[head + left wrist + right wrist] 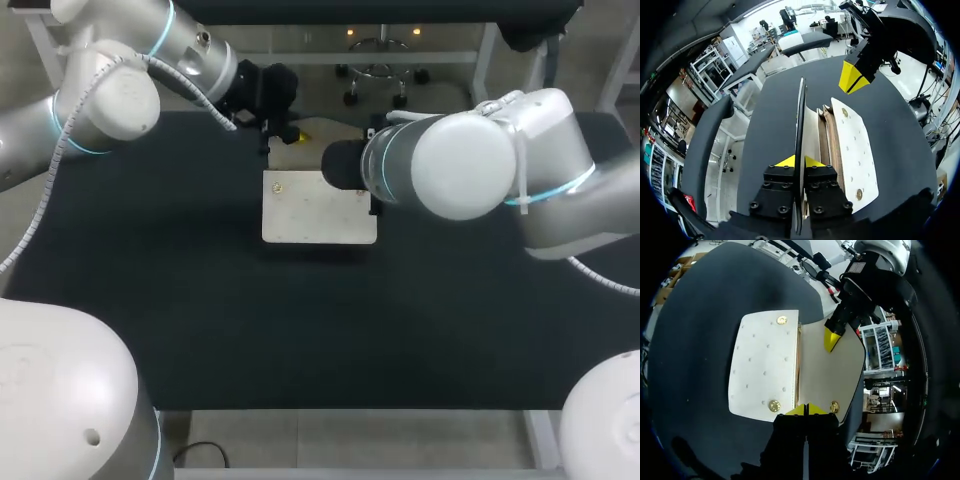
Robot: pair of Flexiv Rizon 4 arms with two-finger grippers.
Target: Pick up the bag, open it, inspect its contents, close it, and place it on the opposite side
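Note:
A white studded bag lies flat at the middle of the black table's back edge. In the left wrist view my left gripper is shut on the bag's flap, which stands on edge beside the studded body. My right gripper shows at the bag's far end. In the right wrist view my right gripper is shut, its tips at the bag's edge where body and flap meet. Whether it pinches the bag I cannot tell. The left gripper is at the flap's far edge.
The bag's brass snaps show at its corners. In the head view my right arm's wide forearm hangs over the bag's right end and hides the right gripper. The left gripper is just behind the bag.

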